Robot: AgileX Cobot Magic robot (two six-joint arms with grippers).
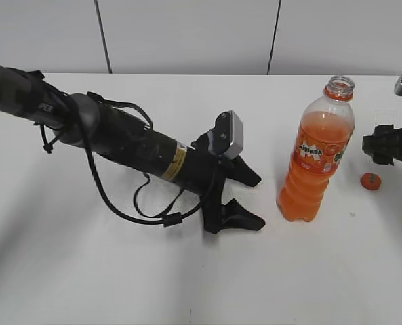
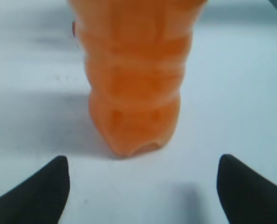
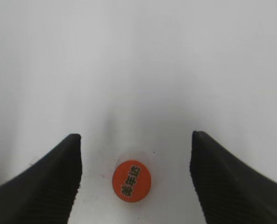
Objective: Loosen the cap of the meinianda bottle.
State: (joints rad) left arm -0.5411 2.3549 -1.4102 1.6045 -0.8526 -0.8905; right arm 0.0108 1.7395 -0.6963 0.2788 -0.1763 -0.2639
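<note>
Two sets of fingers stand spread and empty over a white surface (image 1: pixel 85 271). The meinianda bottle (image 1: pixel 317 152) stands upright with its neck bare, just ahead of the left fingers (image 1: pixel 245 200), clear of both tips. The cap (image 3: pixel 131 180) lies flat on the surface between the right fingers (image 3: pixel 136 179), touching neither, near the bottle's base.

Meinianda bottle (image 1: pixel 317 156) stands upright, uncapped; its orange cap (image 1: pixel 370 181) lies beside it
</note>
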